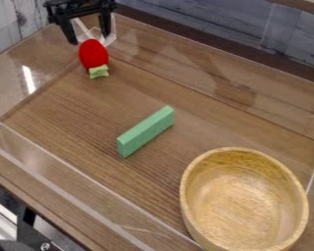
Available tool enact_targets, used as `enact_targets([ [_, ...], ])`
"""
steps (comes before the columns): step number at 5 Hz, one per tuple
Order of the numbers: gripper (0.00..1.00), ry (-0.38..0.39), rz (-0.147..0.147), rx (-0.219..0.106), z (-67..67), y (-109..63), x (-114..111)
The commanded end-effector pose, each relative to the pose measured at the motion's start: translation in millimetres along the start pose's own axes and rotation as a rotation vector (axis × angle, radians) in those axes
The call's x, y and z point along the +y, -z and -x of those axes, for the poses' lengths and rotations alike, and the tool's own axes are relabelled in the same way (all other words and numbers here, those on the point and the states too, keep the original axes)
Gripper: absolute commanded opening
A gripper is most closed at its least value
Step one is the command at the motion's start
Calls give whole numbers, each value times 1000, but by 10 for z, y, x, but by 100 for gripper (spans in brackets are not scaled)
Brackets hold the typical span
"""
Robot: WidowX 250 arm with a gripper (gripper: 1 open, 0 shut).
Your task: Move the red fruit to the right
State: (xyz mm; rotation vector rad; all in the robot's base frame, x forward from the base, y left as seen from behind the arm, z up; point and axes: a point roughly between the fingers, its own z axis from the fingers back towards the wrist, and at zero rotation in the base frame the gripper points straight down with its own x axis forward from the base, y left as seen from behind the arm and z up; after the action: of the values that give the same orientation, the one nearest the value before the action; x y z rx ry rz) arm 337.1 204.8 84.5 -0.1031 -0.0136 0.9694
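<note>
The red fruit [93, 55] is a small strawberry-like toy lying on the wooden table at the far left, its light green cap [99, 71] pointing toward the camera. My gripper [90, 35] hangs just above and behind it, pointing down. Its two dark fingers [72, 32] stand wide apart, one on each side of the fruit's far end. The gripper is open and holds nothing. I cannot tell whether the fingertips touch the fruit.
A long green block [146, 130] lies at an angle mid-table. A large wooden bowl [238, 167] stands at the near right. Clear plastic walls [16, 69] ring the tabletop, close to the fruit on the left.
</note>
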Motion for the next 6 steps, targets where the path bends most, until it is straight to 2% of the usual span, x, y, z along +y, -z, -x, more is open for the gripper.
enact_targets([
  [1,100,-48,36,-81,-146,-208,-12],
  [4,100,-122,63,-102,-148,-125,-122],
  [6,100,-140,81,-120,-131,-113,-149],
])
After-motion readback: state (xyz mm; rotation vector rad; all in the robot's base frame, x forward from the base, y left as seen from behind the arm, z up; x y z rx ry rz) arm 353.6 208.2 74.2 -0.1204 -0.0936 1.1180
